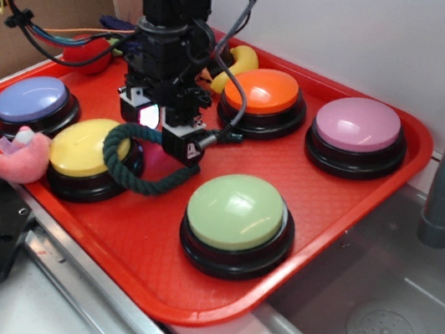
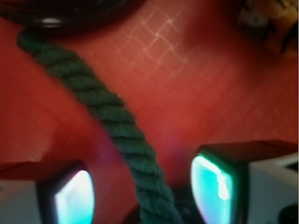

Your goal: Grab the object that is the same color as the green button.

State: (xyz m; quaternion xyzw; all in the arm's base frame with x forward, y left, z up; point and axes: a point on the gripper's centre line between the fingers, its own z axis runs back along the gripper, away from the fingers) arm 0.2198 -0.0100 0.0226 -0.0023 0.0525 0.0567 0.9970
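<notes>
Looking down the wrist view, I see the rope (image 2: 112,116) running between my end effector's (image 2: 140,191) parted fingers, untouched, just beside the yellow button (image 1: 86,148).

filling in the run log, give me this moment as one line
phase: closing in on rope | gripper: open, jaws either side of dark green rope | rope: lying on red tray, looped over yellow button | green button: untouched

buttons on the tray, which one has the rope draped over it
The yellow button, near the tray's left front: the dark green rope loops over its right edge. The purple, orange, pink and green buttons have nothing lying on them.
</notes>
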